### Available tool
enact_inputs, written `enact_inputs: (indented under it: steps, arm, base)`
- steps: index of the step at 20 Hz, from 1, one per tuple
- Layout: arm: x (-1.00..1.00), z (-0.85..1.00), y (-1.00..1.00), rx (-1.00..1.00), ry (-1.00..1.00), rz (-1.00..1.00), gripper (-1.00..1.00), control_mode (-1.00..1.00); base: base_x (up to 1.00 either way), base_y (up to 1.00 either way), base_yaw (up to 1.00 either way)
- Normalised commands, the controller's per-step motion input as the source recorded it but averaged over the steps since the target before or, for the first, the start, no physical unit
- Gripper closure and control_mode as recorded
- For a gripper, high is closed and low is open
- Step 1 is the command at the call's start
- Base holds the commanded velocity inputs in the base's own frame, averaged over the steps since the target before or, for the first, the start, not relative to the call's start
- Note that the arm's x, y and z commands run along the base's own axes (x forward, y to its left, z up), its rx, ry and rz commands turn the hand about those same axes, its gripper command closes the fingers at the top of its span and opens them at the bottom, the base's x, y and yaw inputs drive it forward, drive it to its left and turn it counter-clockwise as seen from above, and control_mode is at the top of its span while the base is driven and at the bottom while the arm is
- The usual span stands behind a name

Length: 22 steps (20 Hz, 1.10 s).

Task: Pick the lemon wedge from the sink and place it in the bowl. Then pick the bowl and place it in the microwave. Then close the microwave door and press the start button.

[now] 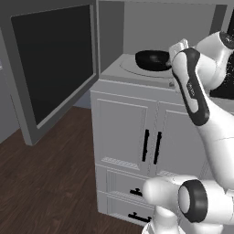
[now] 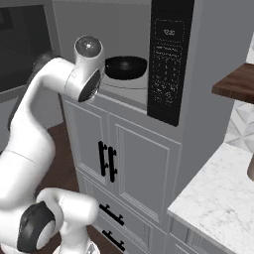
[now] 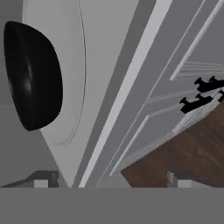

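Dark wood floor and grey cabinets (image 1: 132, 137), seen from the left base: bowl (image 1: 153, 60) resting on the pale turntable (image 1: 137, 67) inside the microwave (image 1: 114, 27), set back from its front edge; microwave door (image 1: 50, 64) swung wide open to the left, well apart from the arm. Gripper (image 1: 176, 48) just right of the bowl, apart from it, holding nothing.

From the right base: same bowl (image 2: 126, 67) on the turntable, left of the black control panel (image 2: 168, 59); white marble worktop (image 2: 223, 193) at lower right.

From the hand: bowl (image 3: 33, 74) sitting clear at upper left, beyond the two fingertips (image 3: 41, 181) spread far apart and released. Lemon wedge not visible. Door lying left of the gripper, hinged at the far side; closing it likely calls for reaching round behind its open panel.
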Motion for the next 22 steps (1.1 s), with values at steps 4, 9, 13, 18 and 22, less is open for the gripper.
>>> enact_inputs:
  steps: [4, 9, 13, 18, 22]
  arm:
    - [-0.96, 0.00, 0.01, 0.03, -0.06, 0.03, -1.00, -1.00]
    - [-0.90, 0.00, 0.12, 0.02, -0.07, 0.04, -1.00, -1.00]
    - [-0.83, -0.01, 0.35, 0.02, -0.09, 0.03, -1.00, -1.00]
    - [-0.80, -0.01, 0.56, 0.05, -0.13, 0.03, -1.00, -1.00]
    - [-0.68, -0.03, 0.93, 0.02, -0.16, 0.01, -1.00, -1.00]
  base:
    - [0.00, 0.00, 0.00]
    - [0.00, 0.00, 0.00]
    - [0.00, 0.00, 0.00]
    - [0.00, 0.00, 0.00]
    - [0.00, 0.00, 0.00]
